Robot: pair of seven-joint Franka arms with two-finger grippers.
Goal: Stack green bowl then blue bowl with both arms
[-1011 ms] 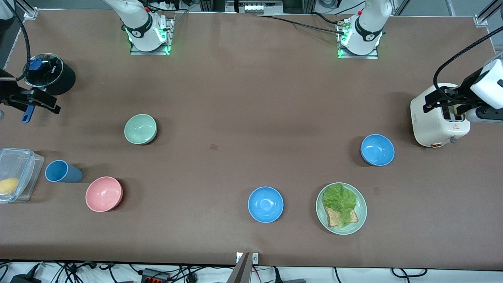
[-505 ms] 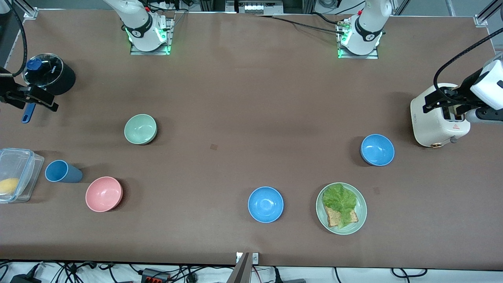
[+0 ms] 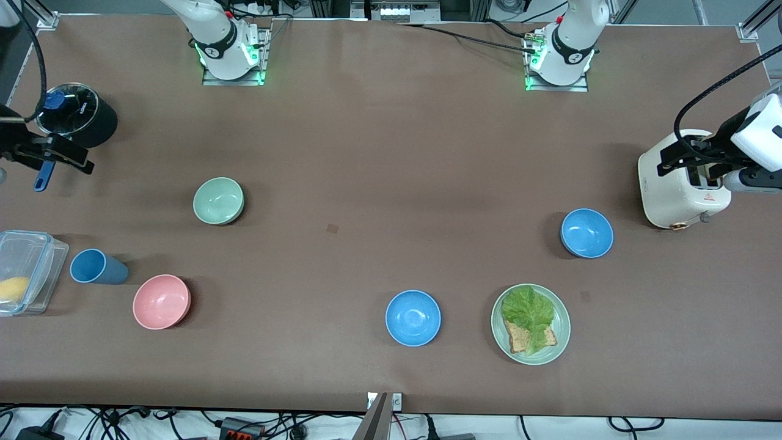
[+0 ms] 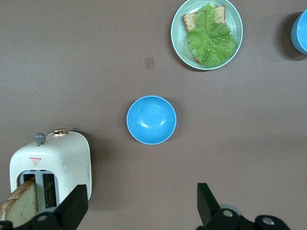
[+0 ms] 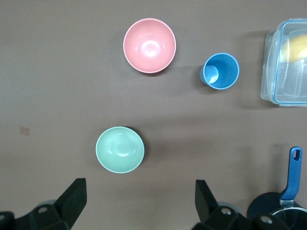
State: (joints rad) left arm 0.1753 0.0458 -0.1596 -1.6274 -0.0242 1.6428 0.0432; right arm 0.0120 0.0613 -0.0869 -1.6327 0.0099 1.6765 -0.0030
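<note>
Sitting well apart from open jaws: green bowl [image 3: 218, 200]

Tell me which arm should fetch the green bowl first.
The right arm, probably. Its open right gripper hangs near the green bowl, toward that arm's end of the table; the open left gripper is over the toaster.

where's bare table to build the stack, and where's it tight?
Bare: the middle stretch between the green bowl and the farther blue bowl, and the strip before both bases. Tight: pink bowl, cup and container cluster; nearer blue bowl beside the plate.
</note>
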